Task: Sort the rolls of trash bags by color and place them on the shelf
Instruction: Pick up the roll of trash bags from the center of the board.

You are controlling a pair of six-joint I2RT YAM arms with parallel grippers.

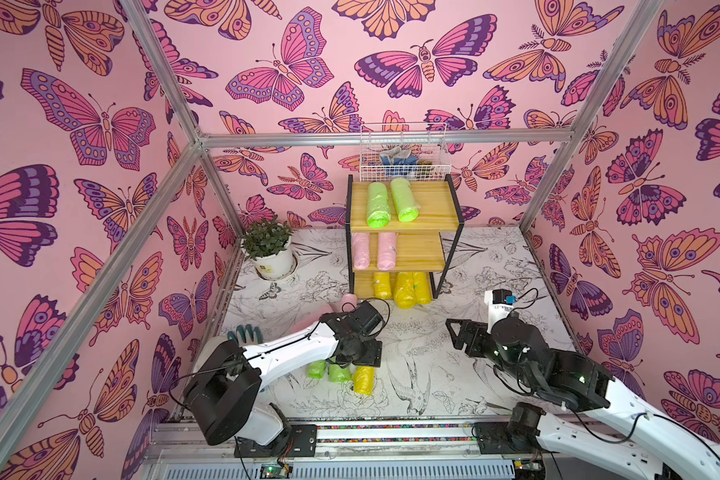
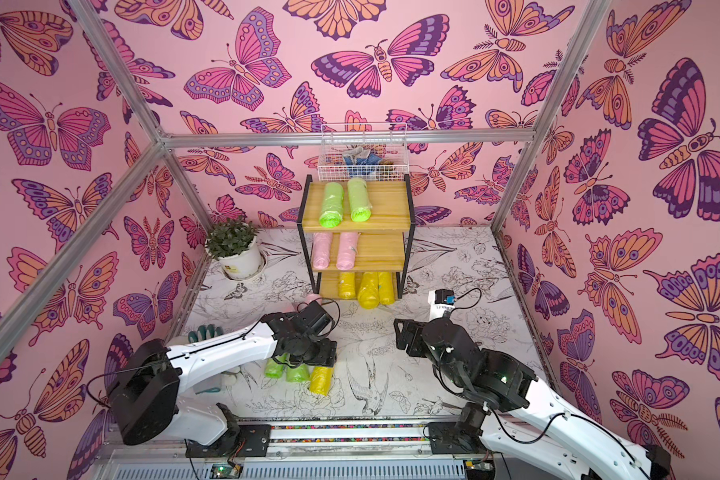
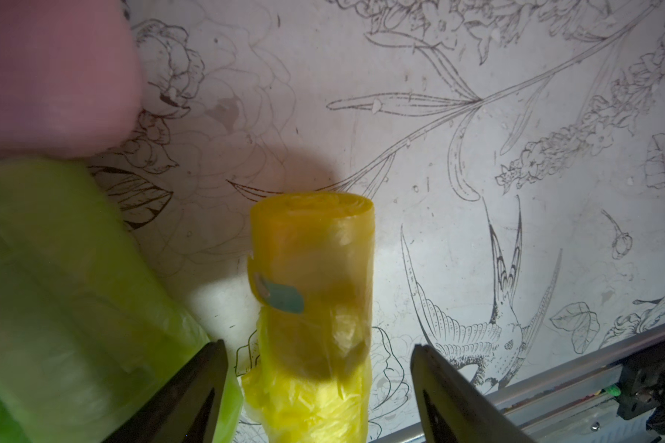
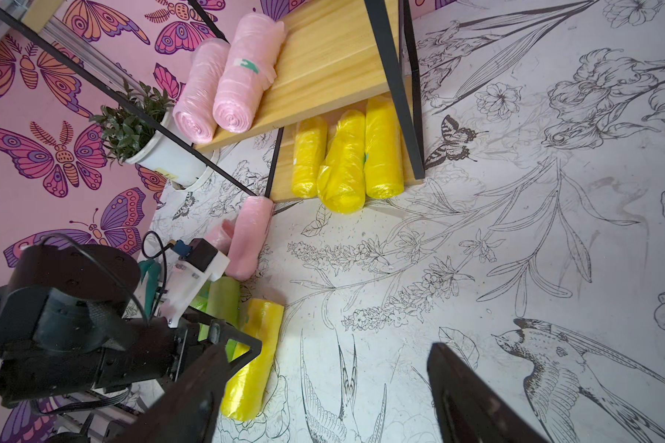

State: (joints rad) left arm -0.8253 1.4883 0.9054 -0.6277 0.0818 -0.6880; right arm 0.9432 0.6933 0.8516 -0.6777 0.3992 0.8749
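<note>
Seven rolls [image 1: 378, 203] lie sorted on the shelf [image 1: 433, 199] in both top views (green top, pink middle, yellow lowest). Left wrist view: the left gripper [image 3: 318, 343] stands spread astride a loose yellow roll [image 3: 311, 268] on the table [image 3: 477, 153]. Right wrist view: the right gripper [image 4: 325, 345] gapes, empty.

- Lime green rolls [image 1: 339, 374], table 7 o'clock: far ends hidden under the left arm in both top views.
- Pink roll [image 1: 350, 299], 7 o'clock of the shelf [image 1: 433, 208]: only one end shows past the arm.
- Teal glove [image 1: 246, 332], table 8 o'clock: fingers only, the rest is behind the arm.
- Wire basket [image 1: 364, 149], 12 o'clock: contents too small to name.
- Yellow roll [image 3: 311, 268]: one end cut off by the left wrist view's edge.
- Left gripper [image 3: 317, 343]: only the fingertips are in frame.
</note>
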